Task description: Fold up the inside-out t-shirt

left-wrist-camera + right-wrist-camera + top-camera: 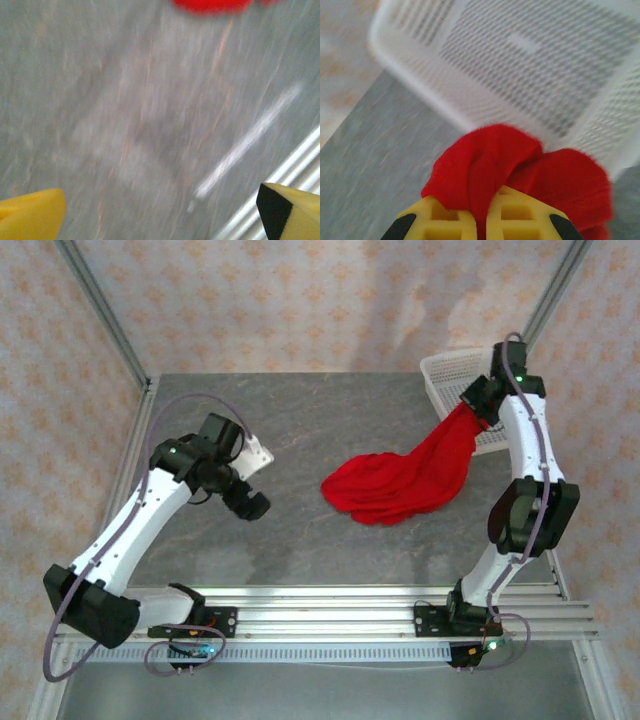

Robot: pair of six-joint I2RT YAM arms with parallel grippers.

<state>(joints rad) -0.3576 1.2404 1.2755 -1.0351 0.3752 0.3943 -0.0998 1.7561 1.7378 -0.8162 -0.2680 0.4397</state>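
Left hand (160, 220) wide, right hand (482, 220) clamped.

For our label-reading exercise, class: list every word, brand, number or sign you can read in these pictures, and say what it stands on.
No text can be read anywhere.
The red t-shirt is plain, with no print.
The white basket shows bare mesh, blurred.
The grey table and the patterned wall carry no writing.

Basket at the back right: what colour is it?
White; the basket shows best in right wrist view.
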